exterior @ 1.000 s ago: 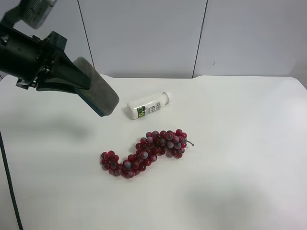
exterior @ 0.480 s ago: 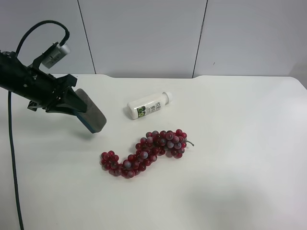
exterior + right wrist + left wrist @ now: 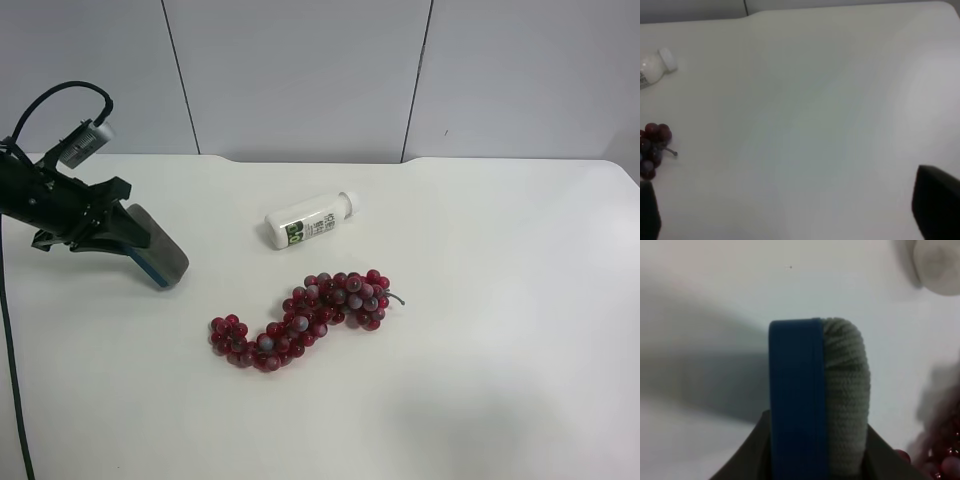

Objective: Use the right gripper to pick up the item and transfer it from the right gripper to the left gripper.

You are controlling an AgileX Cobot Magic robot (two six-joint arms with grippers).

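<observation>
The item [image 3: 158, 255], a dark grey felt block on a blue base, is held on edge between the fingers of my left gripper [image 3: 135, 238], the arm at the exterior high view's left, low over the table. In the left wrist view the item [image 3: 820, 400] stands between the two dark fingers [image 3: 747, 460], blue base on one side and grey felt on the other. My right gripper [image 3: 792, 207] is open and empty, with only its two dark fingertips [image 3: 937, 200] showing over bare table. It is out of the exterior high view.
A white bottle [image 3: 308, 221] lies on its side at mid-table. A string of dark red grapes [image 3: 305, 318] lies in front of it. Both show at the edge of the right wrist view: bottle [image 3: 652, 67], grapes [image 3: 652, 145]. A grey wall stands behind the table.
My left gripper, with the item in it, has moved down and toward the exterior high view's left, closer to the table. Bottle and grapes have not moved.
</observation>
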